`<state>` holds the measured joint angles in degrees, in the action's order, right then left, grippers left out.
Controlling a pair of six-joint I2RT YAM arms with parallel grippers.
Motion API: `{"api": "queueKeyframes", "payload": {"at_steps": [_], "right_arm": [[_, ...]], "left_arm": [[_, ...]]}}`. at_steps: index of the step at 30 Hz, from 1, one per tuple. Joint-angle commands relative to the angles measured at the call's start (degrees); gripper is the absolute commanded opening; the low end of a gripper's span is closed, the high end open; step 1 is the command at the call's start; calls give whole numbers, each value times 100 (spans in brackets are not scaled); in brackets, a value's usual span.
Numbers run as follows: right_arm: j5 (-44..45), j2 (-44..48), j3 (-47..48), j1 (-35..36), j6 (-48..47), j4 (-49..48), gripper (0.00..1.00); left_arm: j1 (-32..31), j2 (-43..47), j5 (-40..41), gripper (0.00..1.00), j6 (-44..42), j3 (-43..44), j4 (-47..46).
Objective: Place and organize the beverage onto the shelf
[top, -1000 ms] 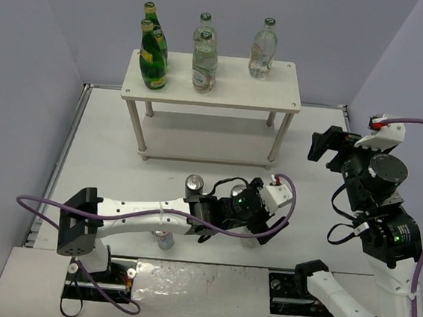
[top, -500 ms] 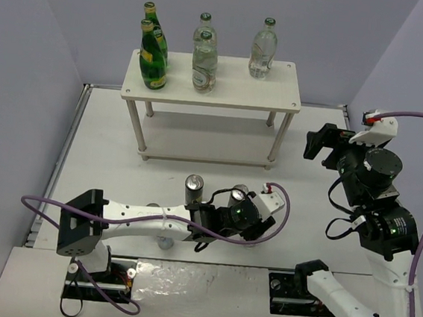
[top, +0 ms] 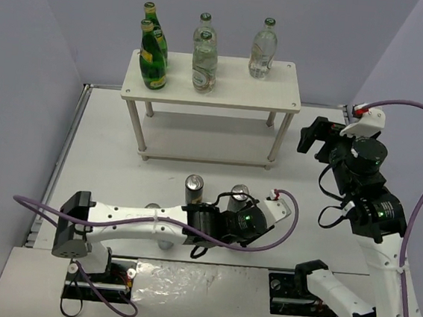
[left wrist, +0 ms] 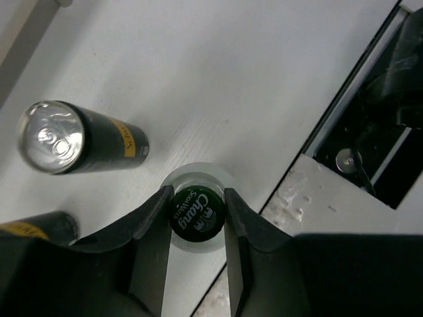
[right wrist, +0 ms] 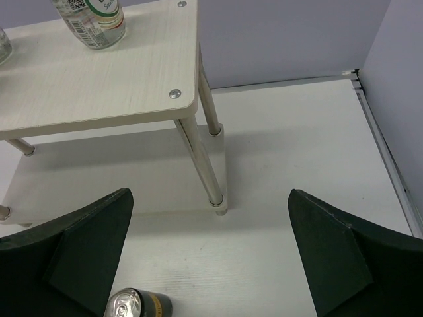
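On the shelf [top: 278,94] stand two dark-green bottles [top: 153,59] at the left, two clear bottles [top: 204,60] in the middle and one clear bottle [top: 263,49] at the right. In the left wrist view my left gripper [left wrist: 197,195] points straight down, shut on the green cap of a clear bottle [left wrist: 197,212] that stands on the table. In the top view the wrist [top: 244,222] hides that bottle. Two black cans [left wrist: 79,137] [left wrist: 38,227] stand beside it. My right gripper [right wrist: 211,264] hangs open and empty in front of the shelf's right front leg [right wrist: 198,155].
In the top view two cans [top: 193,189] [top: 240,193] stand just beyond the left wrist, and another can [top: 162,240] shows under the left arm. The base plate and table edge [left wrist: 357,145] lie close to the right of the held bottle. A black can [right wrist: 135,305] sits below the right gripper.
The left gripper has shut on the bottle's cap, with its wrist shifted slightly toward the near edge. The right arm has moved left, toward the shelf, still open.
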<state>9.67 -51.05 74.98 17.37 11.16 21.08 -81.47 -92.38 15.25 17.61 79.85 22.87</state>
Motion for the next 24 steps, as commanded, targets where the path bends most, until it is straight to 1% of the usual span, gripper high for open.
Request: {"api": "queueKeyframes", "payload": {"at_steps": [1, 3, 4, 5, 7, 8, 10, 11, 13, 14, 15, 16, 17, 19, 20, 21, 23, 24], "right_arm": [[-52, -125, -19, 39, 36, -438, 100], [-516, -29, -45, 39, -192, -692, 100], [-1189, 15, -45, 39, -280, -789, 100], [-1561, 120, -27, 48, -464, -955, 100], [-2282, 209, 25, 39, -553, -1140, 100], [-2955, 314, 8, 39, -588, -1394, 100], [-3845, 376, -140, 56, -667, -1868, 100], [-4842, 350, -202, 48, -711, -1993, 100], [-5928, 262, -308, 56, -852, -2264, 100], [-6794, 140, -413, 109, -852, -2475, 100], [-7108, 78, -510, 153, -591, -2730, 100], [-7337, 16, -641, 223, -388, -3411, 100], [-7418, -89, -947, 450, -125, -3818, 100], [-7165, -212, -1195, 810, 263, -4749, 100], [-7024, -404, -1214, 1239, 168, -4788, 100], [-6797, -510, -1170, 1443, 2, -4745, 100], [-6357, -774, -1056, 1856, -586, -4500, 100], [-5842, -853, -916, 2276, -806, -4325, 100]], "left_arm": [[-255, 1045, 899, 2, 58, 1538, 1023], [-264, 1160, 1120, 3, 260, 1874, 1534], [-264, 1265, 1304, 2, 313, 2041, 2058], [-247, 1301, 1697, 2, 375, 2382, 2316], [-220, 1354, 2103, 2, 410, 2718, 2956], [-150, 1363, 2314, 2, 419, 3007, 3116], [-71, 1407, 2448, 2, 375, 3272, 3416], [-18, 1407, 2509, 2, 288, 3552, 3504], [166, 1389, 2571, 2, 226, 3869, 3750], [228, 1372, 2580, 2, 156, 4028, 3820], [385, 1328, 2571, 2, 129, 4360, 3952], [430, 1310, 2536, 2, 77, 4520, 3979], [465, 1293, 2432, 2, -54, 4826, 4031], [544, 1170, 2352, 2, -169, 5170, 4111], [562, 1100, 2325, 2, -265, 5372, 4181], [580, 934, 2299, 2, -301, 5818, 4347], [606, 740, 2202, 2, -381, 6277, 4532], [615, 556, 2115, 2, -407, 6706, 4733]]}}
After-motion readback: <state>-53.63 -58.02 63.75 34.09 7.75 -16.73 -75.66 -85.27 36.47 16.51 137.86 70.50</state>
